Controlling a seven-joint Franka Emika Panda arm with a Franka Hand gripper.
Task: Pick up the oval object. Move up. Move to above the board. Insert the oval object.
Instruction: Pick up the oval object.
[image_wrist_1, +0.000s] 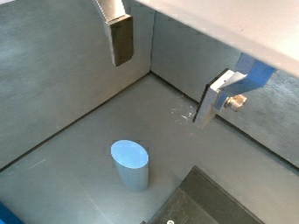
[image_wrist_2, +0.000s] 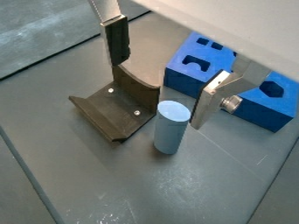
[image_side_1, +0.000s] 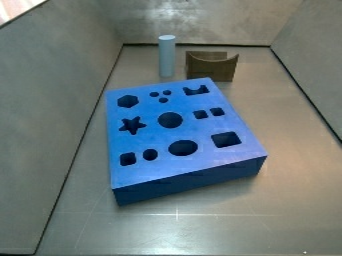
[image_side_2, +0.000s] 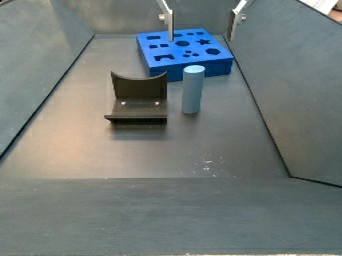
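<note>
Nearest in a side view, the grey desk (image_side_2: 160, 150) lies bare, then comes the dark fixture (image_side_2: 136, 98), and just beside it, not touching, the oval object (image_side_2: 193, 90) stands upright, a smooth pale blue-grey peg; behind both sits the board (image_side_2: 187, 52), bright blue with its star, circle, square and hexagon cut-outs showing on top, and in front of the board the two silver fingers (image_side_2: 167, 17) reach down from the upper edge. Nothing is grasped, so the step in hand looks to be the first one, picking up the peg, and it is not yet done. The hand (image_wrist_2: 163, 74) hangs well above the desk with its jaws spread wide and empty, pointing downward; in both wrist views the peg's rounded top (image_wrist_1: 129, 154) shows below, free of both pads. Judging from this, the next move calls for a straight descent that centres the peg between the two plates, low enough for the pads to catch its side, then a squeeze across the narrow width. The fixture (image_wrist_2: 117, 109) stands close by the peg (image_wrist_2: 172, 126), so one finger may need care not to clip its curved wall on the way down
</note>
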